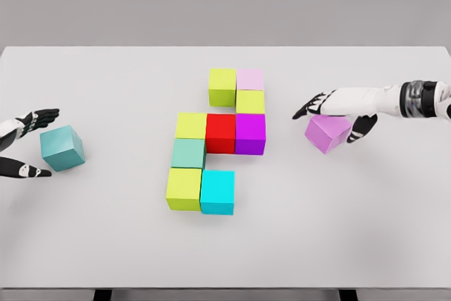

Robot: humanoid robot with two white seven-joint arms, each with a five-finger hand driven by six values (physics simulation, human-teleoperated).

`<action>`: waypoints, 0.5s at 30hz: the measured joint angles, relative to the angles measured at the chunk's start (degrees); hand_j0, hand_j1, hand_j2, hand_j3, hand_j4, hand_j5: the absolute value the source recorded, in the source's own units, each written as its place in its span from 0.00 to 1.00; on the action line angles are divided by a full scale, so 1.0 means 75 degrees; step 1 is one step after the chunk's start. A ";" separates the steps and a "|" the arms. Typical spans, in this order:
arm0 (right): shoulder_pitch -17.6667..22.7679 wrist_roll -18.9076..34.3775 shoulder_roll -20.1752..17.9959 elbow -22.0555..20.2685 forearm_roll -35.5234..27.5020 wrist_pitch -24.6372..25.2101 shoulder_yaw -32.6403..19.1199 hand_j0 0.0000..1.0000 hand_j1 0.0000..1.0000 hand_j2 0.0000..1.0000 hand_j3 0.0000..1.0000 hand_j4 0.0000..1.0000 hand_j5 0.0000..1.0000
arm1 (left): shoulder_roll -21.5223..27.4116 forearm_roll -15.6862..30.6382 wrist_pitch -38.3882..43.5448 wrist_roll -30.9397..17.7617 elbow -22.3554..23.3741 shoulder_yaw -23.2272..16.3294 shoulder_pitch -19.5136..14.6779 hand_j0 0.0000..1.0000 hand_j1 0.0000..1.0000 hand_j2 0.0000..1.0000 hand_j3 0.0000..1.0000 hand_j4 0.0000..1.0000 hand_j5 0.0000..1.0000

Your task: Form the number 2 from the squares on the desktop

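The left hand [27, 144] at the worktop's [106, 244] left edge is spread around a teal cube [62, 148], thumb and fingers either side; whether they touch it I cannot tell. At the worktop's middle, 9 cubes sit joined: lime [184, 188], cyan [218, 192], sea-green [188, 153], yellow-green [191, 125], red [220, 132], magenta [250, 133], then 3 above. Near the right edge, the right hand [337, 109] is open around a violet cube [328, 132], tilted.
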 measured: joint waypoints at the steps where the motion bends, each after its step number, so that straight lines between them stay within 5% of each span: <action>1: -0.0011 0.0000 0.0017 0.0044 0.0003 0.0000 0.0001 1.00 1.00 1.00 1.00 1.00 1.00 | -0.0002 0.0004 -0.0001 -0.0001 0.0001 -0.0005 -0.0023 1.00 1.00 1.00 1.00 1.00 1.00; 6: -0.0023 0.0000 0.0071 0.0128 0.0011 0.0000 0.0073 0.98 0.98 0.98 0.98 0.98 0.98 | -0.0007 0.0008 -0.0002 0.0003 0.0014 -0.0014 -0.0035 1.00 1.00 1.00 1.00 1.00 1.00; 15: -0.0070 0.0000 0.0105 0.0145 -0.0078 0.0000 0.0152 0.65 0.65 0.65 0.65 0.65 0.65 | -0.0156 0.0011 0.0021 -0.0008 0.0335 -0.0269 -0.0387 1.00 1.00 1.00 1.00 1.00 1.00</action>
